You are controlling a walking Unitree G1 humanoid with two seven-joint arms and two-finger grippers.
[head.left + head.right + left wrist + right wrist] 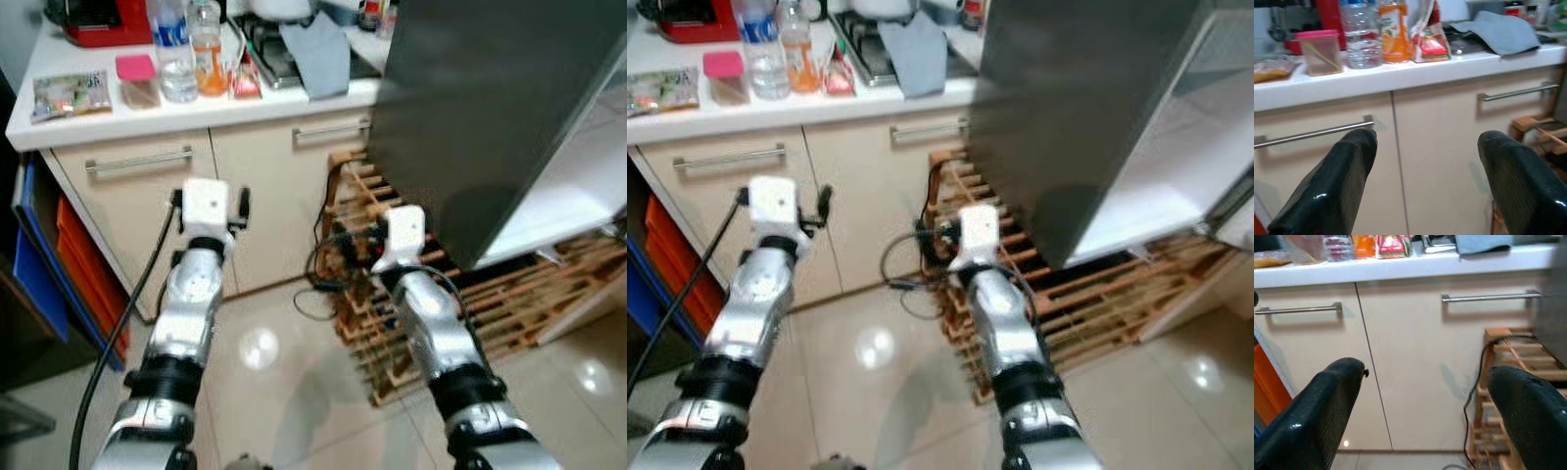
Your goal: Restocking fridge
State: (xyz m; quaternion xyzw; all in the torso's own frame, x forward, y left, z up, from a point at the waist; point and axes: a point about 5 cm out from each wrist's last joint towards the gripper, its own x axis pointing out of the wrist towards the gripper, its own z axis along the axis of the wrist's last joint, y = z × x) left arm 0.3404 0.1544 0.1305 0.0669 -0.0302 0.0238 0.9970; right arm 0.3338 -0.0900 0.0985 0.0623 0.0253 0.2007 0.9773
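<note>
Open floor (265, 372) lies between the arms. Cupboard doors (196, 186) block the way ahead, the fridge door (480, 117) and wooden rack (509, 304) crowd the right, and bottles (191, 49) line the desk (88, 122) edge.

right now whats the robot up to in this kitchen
Nothing is being handled yet. The robot faces a white counter holding a water bottle, an orange drink bottle and a pink-lidded container. Both the left gripper and the right gripper are open and empty, held in front of the cabinet doors. The fridge door stands open on the right.
</note>
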